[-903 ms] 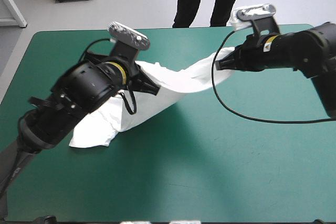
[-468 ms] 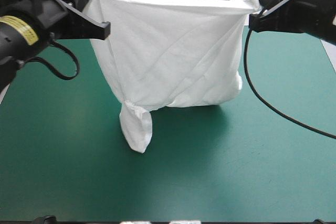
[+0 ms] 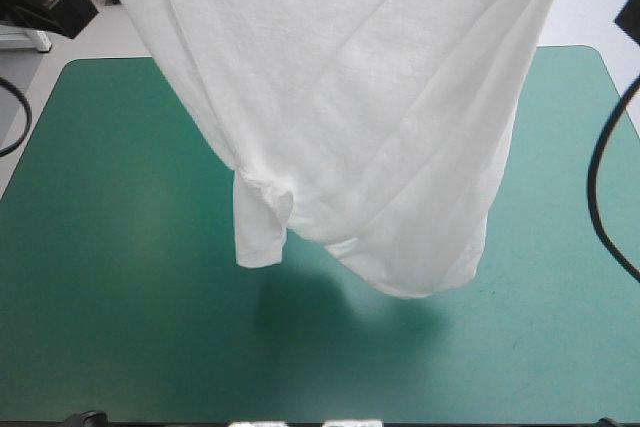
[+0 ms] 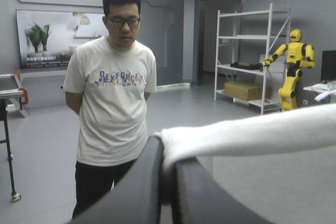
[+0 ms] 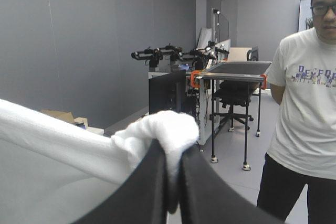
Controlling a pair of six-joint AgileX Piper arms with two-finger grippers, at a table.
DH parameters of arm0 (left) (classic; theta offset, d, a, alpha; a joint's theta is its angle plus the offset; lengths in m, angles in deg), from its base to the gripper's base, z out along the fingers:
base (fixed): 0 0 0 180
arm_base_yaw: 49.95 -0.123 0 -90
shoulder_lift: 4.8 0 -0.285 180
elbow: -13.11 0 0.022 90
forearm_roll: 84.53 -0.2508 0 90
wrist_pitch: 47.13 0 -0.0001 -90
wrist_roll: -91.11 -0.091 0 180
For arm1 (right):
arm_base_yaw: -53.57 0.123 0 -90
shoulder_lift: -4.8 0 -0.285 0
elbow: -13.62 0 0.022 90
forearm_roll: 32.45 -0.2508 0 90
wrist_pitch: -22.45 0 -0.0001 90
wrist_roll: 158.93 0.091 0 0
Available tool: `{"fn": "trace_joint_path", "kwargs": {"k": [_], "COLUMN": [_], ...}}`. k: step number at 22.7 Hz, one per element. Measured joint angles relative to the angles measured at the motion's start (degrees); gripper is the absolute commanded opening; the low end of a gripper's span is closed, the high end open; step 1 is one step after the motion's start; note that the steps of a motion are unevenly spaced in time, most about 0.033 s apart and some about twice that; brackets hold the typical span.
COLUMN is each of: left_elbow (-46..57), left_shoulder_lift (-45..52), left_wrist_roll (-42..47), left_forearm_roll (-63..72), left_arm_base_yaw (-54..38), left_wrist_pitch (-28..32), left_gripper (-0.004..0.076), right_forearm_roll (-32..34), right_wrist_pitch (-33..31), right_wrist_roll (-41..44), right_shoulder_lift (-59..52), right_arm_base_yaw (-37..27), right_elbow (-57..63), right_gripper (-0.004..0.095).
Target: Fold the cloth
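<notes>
Both arms are raised high over the teal-green desk (image 3: 110,347), wrist views looking level into the room. The white T-shirt (image 3: 350,97) hangs spread between them, one sleeve dangling. The left claw (image 4: 167,156) and right claw (image 5: 170,156) each clamp an upper corner. The step looks like opening the shirt out. Next it needs lowering and laying flat without bunching.

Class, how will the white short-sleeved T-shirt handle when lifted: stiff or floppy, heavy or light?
Probably floppy: the white short-sleeved T-shirt drapes in soft creases, sleeve dangling. Likely light: two small pinches in shut jaws carry it.
</notes>
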Motion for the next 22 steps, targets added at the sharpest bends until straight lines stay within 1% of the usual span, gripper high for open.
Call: {"fn": "trace_joint_path", "kwargs": {"k": [4,7,10,11,12,13,14,15,16,17,18,19,20,21,22], "left_elbow": [-0.18,-0.22,-0.22,-0.22,-0.22,-0.12,-0.12,-0.12,-0.12,0.07,0.14,0.35,0.35,0.35,0.35], "left_shoulder_lift": [-0.96,-3.64,-7.56,-10.6,-11.76,-14.39,-15.32,-17.43,-18.37,-19.97,-20.49,-21.48,-21.83,-21.96,-22.31], "left_wrist_roll": [-0.69,-0.55,1.78,3.91,4.54,5.39,5.64,5.83,5.8,4.89,4.2,1.82,-0.07,-1.14,-2.06], "left_forearm_roll": [-1.91,-8.17,-16.09,-19.94,-20.12,-18.34,-16.11,-9.87,-7.09,0.42,3.54,11.16,16.2,19.03,20.89], "left_arm_base_yaw": [0.0,0.0,-0.51,-2.55,-3.89,-8.65,-10.93,-16.92,-19.32,-24.79,-27.13,-30.74,-32.66,-33.69,-34.73], "left_wrist_pitch": [1.03,1.45,1.68,2.5,3.1,5.13,6.13,9.5,11.01,15.73,18.02,24.0,27.16,28.05,27.67], "left_gripper": [-0.001,-0.001,-0.001,-0.001,-0.001,-0.001,-0.001,-0.001,-0.001,-0.001,-0.001,-0.001,-0.001,-0.001,-0.001], "right_forearm_roll": [1.07,3.15,6.4,9.04,10.32,13.59,14.81,17.52,18.54,21.29,22.41,25.3,27.01,27.64,27.61], "right_wrist_pitch": [0.2,0.2,0.61,1.65,2.35,5.39,7.17,12.58,15.02,20.89,23.42,27.01,28.29,28.62,28.45], "right_wrist_roll": [-0.17,-0.11,0.59,1.28,1.69,3.12,3.73,5.08,5.61,6.96,7.9,10.22,11.39,12.08,12.65], "right_shoulder_lift": [0.54,2.54,6.73,10.53,12.13,15.84,17.12,19.81,20.82,22.21,22.56,22.99,23.03,23.06,23.13], "right_arm_base_yaw": [0.0,0.0,0.0,0.0,0.0,0.0,0.0,0.0,0.0,0.0,0.05,0.11,0.23,0.22,-0.23], "right_elbow": [-0.05,1.85,4.16,5.32,5.68,6.21,6.37,6.51,6.51,6.51,6.51,6.51,6.51,6.51,6.51], "right_gripper": [0.0002,0.0001,0.0001,0.0001,0.0001,0.0,0.0,0.0,0.0001,0.0002,0.0001,0.0001,0.0001,0.0,0.0]}}
